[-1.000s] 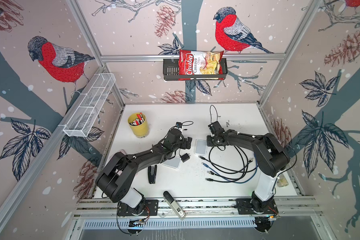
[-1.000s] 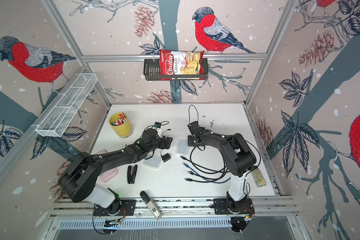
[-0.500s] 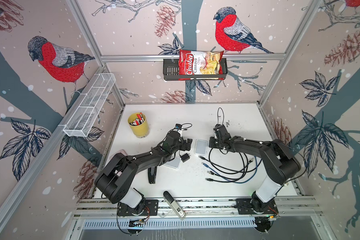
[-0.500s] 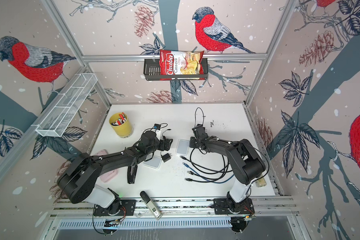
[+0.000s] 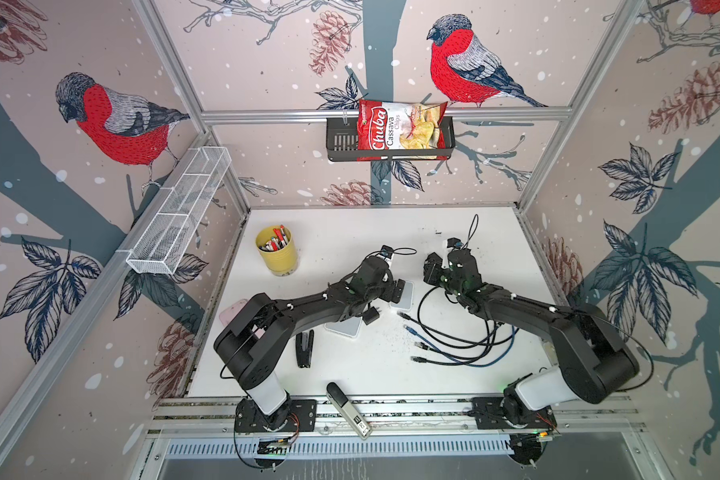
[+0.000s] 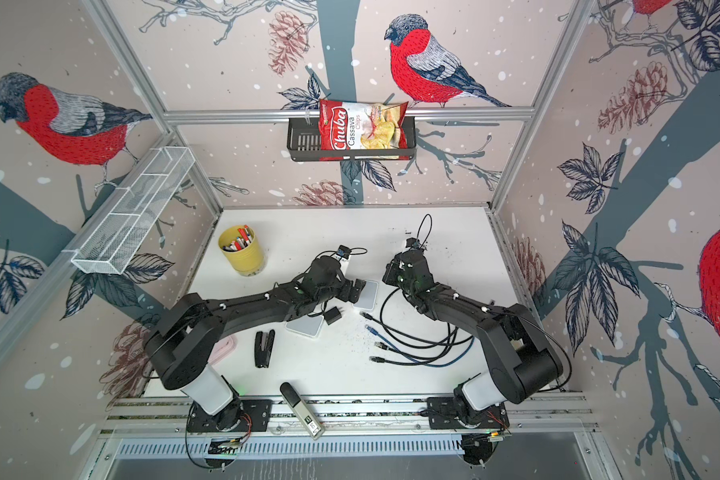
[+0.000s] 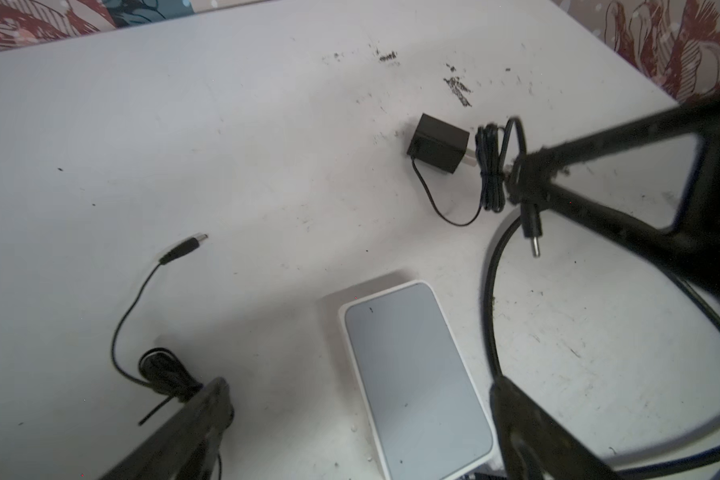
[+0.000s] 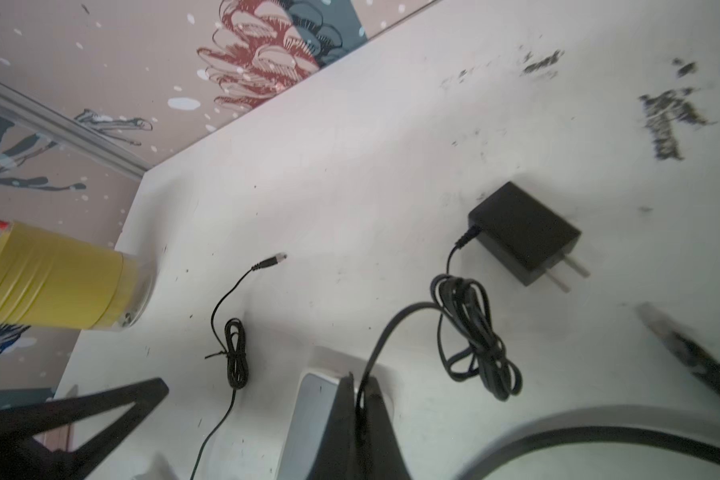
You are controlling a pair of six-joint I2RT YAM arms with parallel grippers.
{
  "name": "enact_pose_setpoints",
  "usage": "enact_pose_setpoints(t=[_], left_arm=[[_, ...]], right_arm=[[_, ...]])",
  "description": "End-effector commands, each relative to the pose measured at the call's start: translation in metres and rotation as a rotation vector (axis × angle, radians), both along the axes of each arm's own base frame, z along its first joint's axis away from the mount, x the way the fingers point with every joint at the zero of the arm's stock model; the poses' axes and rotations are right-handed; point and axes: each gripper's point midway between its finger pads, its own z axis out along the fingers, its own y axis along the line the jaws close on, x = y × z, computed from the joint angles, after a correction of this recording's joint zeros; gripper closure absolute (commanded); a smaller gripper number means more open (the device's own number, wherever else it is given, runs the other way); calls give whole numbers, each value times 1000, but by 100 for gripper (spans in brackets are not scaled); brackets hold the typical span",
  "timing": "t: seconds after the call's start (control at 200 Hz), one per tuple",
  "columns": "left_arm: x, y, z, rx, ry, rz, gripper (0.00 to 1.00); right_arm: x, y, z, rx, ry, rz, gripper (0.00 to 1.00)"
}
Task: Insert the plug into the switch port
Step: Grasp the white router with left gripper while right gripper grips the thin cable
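Observation:
The switch (image 5: 404, 296) (image 6: 368, 296) is a flat white box lying mid-table. In the left wrist view my left gripper (image 7: 360, 395) is open, its fingers either side of the switch (image 7: 416, 382) and apart from it. My right gripper (image 5: 431, 270) (image 8: 361, 386) is shut on a thin black cable just behind its barrel plug (image 7: 531, 226). The plug hangs metal tip down, off the switch's far end. That cable runs to a tied bundle and a black power adapter (image 8: 524, 232) (image 7: 437, 143) on the table. The switch's ports are hidden.
A second barrel plug (image 8: 271, 261) on its own thin lead lies loose towards the yellow pen cup (image 5: 276, 249). Another white box (image 5: 344, 328), a small black adapter (image 5: 371, 314), a stapler (image 5: 304, 349) and looped network cables (image 5: 454, 345) lie nearer the front.
My left gripper has slid right, up to the switch, staying open. The right gripper has risen, still shut on the cable.

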Motion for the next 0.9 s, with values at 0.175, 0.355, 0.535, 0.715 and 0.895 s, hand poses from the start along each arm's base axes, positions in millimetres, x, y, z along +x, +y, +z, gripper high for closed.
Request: enact_pose_setpoints(t=[0.175,0.355,0.535,0.715,0.895], left_arm=[[-7,-13,-31,133,126,30,5],[-7,-18,-46,194,206,53,6],[-14,-24,-57,274,296,91,5],[-16,-25,-66,330,363,134,4],[-14,-18,-82,419,386,176,4]], right_arm=[[14,-48,3,1,-12,-172,98],[16,-73,6,5,-23,-227,98],[15,-87,9,-10,-35,-256,98],[11,-95,11,-9,-46,-273,98],[8,-100,10,-1,-52,-284,98]])
